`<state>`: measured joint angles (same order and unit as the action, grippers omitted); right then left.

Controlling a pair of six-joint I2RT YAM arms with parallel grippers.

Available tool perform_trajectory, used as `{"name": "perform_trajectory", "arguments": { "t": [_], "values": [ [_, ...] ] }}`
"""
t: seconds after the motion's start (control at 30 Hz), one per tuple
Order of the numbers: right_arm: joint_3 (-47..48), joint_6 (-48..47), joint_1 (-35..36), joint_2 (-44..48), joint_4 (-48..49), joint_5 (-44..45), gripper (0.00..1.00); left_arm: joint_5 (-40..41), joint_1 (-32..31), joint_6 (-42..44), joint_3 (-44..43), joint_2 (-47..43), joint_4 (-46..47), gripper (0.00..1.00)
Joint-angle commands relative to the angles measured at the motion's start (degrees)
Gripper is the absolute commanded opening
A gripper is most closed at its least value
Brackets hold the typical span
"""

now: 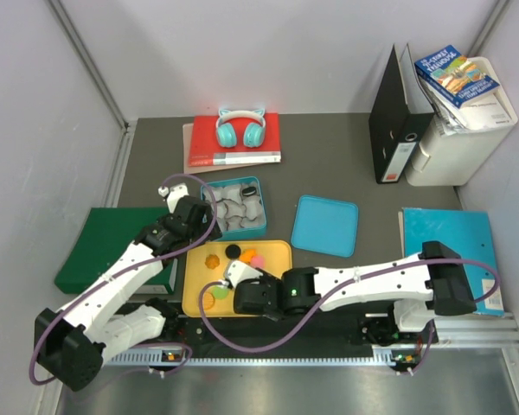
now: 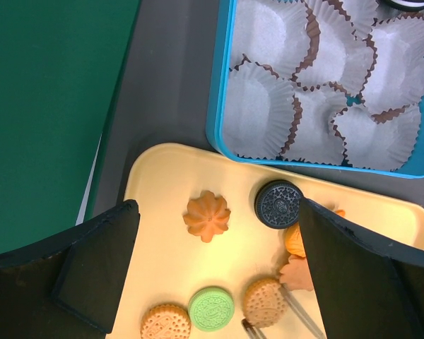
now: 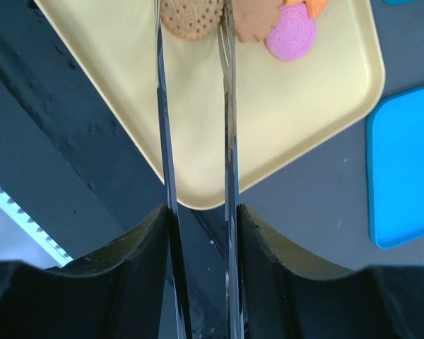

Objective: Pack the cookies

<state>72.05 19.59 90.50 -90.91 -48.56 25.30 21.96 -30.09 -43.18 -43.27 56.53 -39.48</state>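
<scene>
I can't read a single word from here. The blue book (image 1: 457, 76) has a cover title, the red book (image 1: 272, 138) a white strip of print and the black binder (image 1: 396, 160) a spine label, all too small. The black cookie (image 2: 278, 204) has embossing, no legible letters.

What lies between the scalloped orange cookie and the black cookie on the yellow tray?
Nothing lies there. The left wrist view shows only bare yellow tray between the scalloped orange cookie and the black cookie.

Teal headphones (image 1: 253, 134), red book (image 1: 204, 137), black binder (image 1: 398, 121), green folder (image 1: 104, 246)
</scene>
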Motion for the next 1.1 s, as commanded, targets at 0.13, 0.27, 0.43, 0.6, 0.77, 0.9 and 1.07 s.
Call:
{"name": "perform_trajectory", "arguments": {
  "t": [0.13,0.27,0.43,0.6,0.77,0.9,1.07],
  "values": [
    [6.7,-0.7,-0.7,7.2,-5.8,6.9,0.40,3.3,0.3,-0.2,-2.9,-0.5,-1.2,0.98],
    [9.3,-1.7,-1.3,9.3,-8.2,9.9,0.40,5.4,0.4,-1.2,-4.6,-0.5,-3.0,0.98],
    [10.7,-3.7,-7.0,12.7,-8.1,12.5,0.39,11.8,0.8,-5.3,-5.9,-2.1,-6.0,0.98],
    [11.7,-6.8,-18.0,13.8,-2.7,8.6,0.39,15.0,2.2,-7.2,-6.2,-3.4,-7.9,0.98],
    [14.4,-9.4,-26.2,10.2,1.0,3.8,0.38,13.3,3.2,-5.2,-6.7,-1.4,-8.0,0.98],
    [16.1,-11.6,-28.7,6.4,3.7,0.5,0.38,11.4,3.3,-4.3,-5.8,-0.1,-6.7,0.98],
    [18.7,-13.1,-28.7,0.3,4.8,-1.7,0.38,10.4,3.4,-3.8,-4.7,1.2,-5.6,0.98]
  ]
}}
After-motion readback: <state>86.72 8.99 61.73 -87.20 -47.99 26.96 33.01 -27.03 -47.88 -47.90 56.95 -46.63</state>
